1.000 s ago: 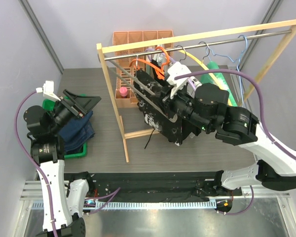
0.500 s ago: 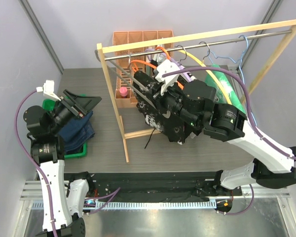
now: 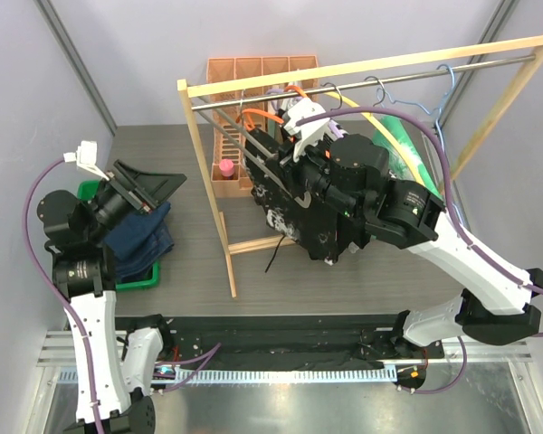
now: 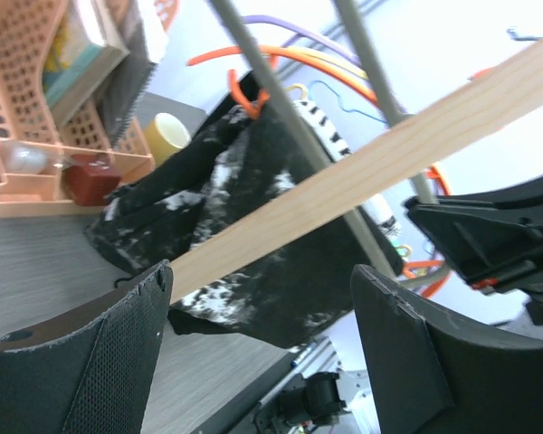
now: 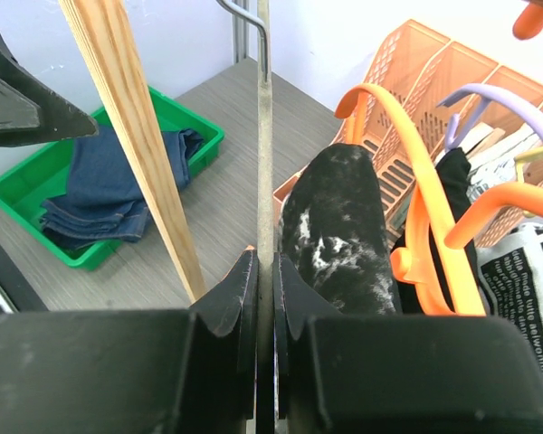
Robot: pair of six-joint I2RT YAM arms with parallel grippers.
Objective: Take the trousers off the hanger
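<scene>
The black, white-speckled trousers (image 3: pixel 312 221) hang from an orange hanger (image 5: pixel 263 136) on the wooden rack; they also show in the right wrist view (image 5: pixel 344 226) and the left wrist view (image 4: pixel 253 154). My right gripper (image 5: pixel 264 271) is shut on the grey hanger's thin arm, just left of the speckled cloth; in the top view it (image 3: pixel 294 176) sits against the trousers' upper part. The navy blue trousers (image 3: pixel 136 237) lie folded in a green tray (image 3: pixel 138 282). My left gripper (image 3: pixel 149 192) is open and empty above that tray, its jaws (image 4: pixel 262 276) facing the rack.
The wooden rack's slanted post (image 5: pixel 127 117) stands just left of my right gripper. Orange hangers (image 5: pixel 416 190), a black-and-white lettered cloth (image 5: pixel 525 271) and other hangers crowd the rail. An orange slotted basket (image 3: pixel 253 72) stands behind the rack.
My right arm has shifted a little left, its wrist still by the rack. The left arm has lifted slightly; its jaws stay open.
</scene>
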